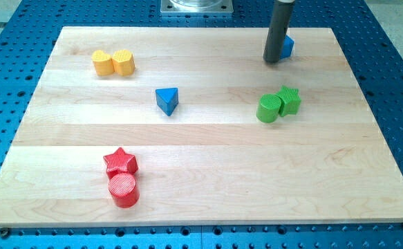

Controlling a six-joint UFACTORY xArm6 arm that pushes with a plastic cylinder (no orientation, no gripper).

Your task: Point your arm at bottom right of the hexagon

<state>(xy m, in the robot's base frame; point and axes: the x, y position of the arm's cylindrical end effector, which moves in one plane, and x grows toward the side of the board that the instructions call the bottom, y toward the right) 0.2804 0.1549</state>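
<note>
The yellow hexagon [124,61] stands at the board's top left, touching a yellow heart-like block [102,63] on its left. My tip [272,61] rests on the board at the view's top right, far to the right of the hexagon. The dark rod hides part of a blue block [287,47] just right of and behind the tip; its shape cannot be made out.
A blue triangle [166,100] lies near the middle. A green cylinder [268,109] touches a green star [289,100] at the right. A red star [120,162] sits against a red cylinder [124,190] at the bottom left. The wooden board [208,194] lies on a blue perforated table.
</note>
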